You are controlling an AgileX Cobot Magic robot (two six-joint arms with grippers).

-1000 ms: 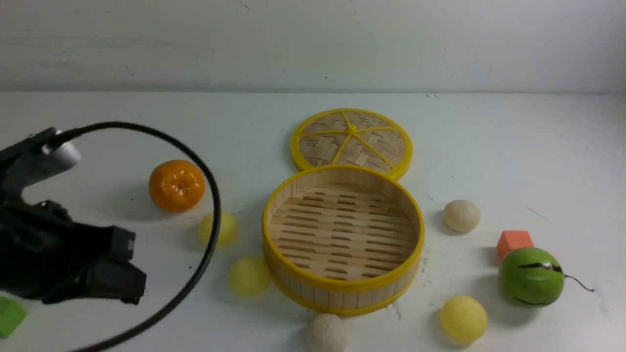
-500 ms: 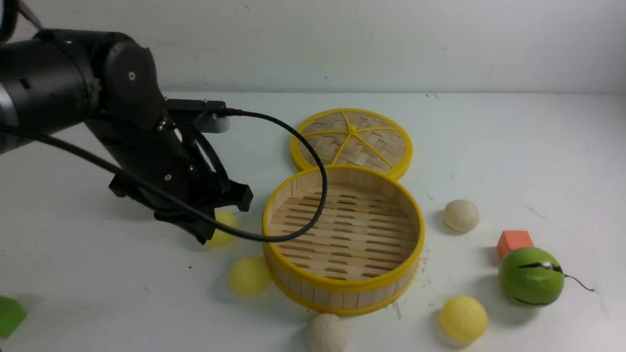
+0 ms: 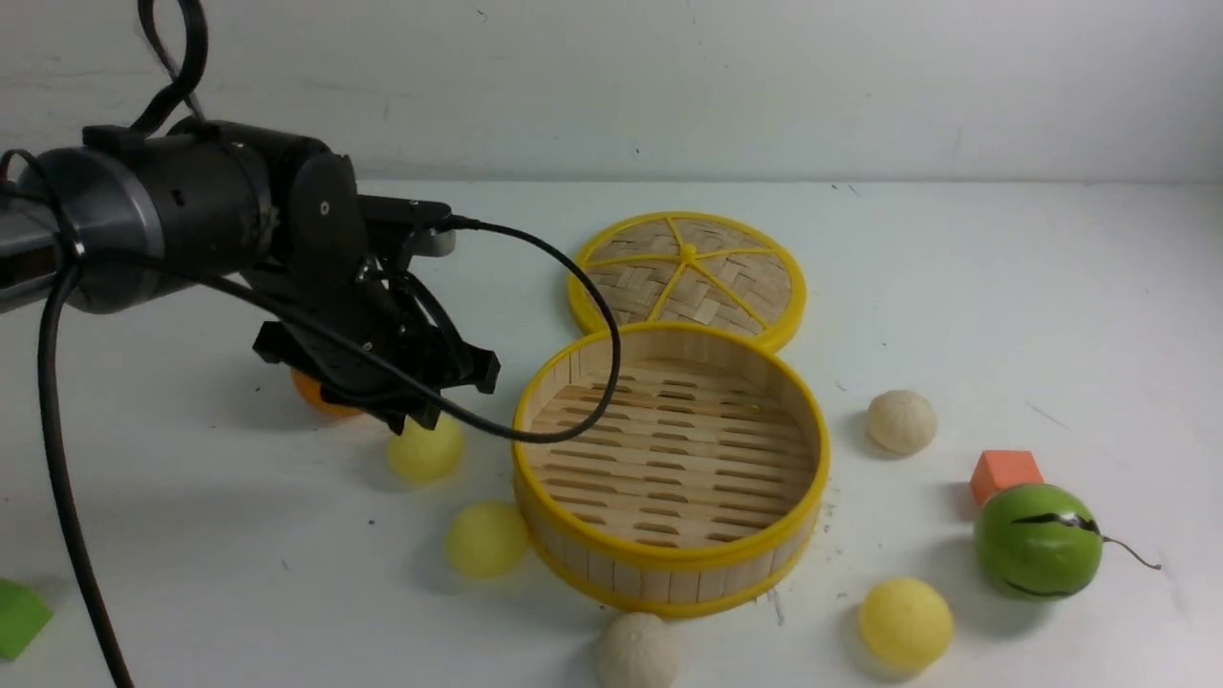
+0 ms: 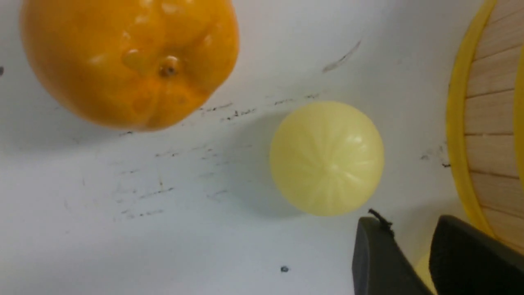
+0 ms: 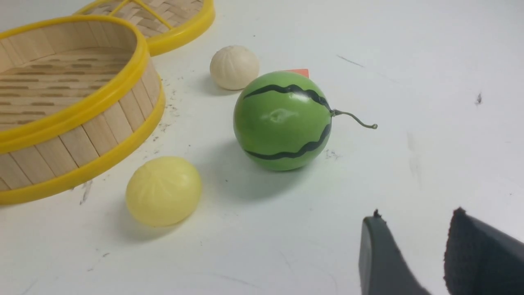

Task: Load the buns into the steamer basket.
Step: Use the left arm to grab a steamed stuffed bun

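Observation:
The steamer basket (image 3: pixel 669 566) stands empty mid-table, its slotted floor bare. Five buns lie around it on the table: pale yellow ones at its left (image 3: pixel 425 451), front left (image 3: pixel 485 539) and front right (image 3: pixel 905 622), and off-white pleated ones in front (image 3: pixel 638 652) and at the right (image 3: pixel 901 421). My left gripper (image 3: pixel 449 397) hovers just above the left yellow bun (image 4: pixel 327 157), open, with nothing between its fingers (image 4: pixel 376 254). My right gripper (image 5: pixel 413 215) is open and empty over bare table, near the front-right yellow bun (image 5: pixel 163 190); it is outside the front view.
An orange (image 4: pixel 131 61) sits behind the left gripper, mostly hidden by it in the front view. The woven lid (image 3: pixel 686 277) lies behind the basket. A green striped melon ball (image 3: pixel 1037 540) and an orange cube (image 3: pixel 1005 473) are at the right, a green block (image 3: pixel 19 616) at the front left.
The left arm swung from the near left corner up and right to the yellow bun beside the basket, then came down toward it. Its cable shifted. Buns have not moved.

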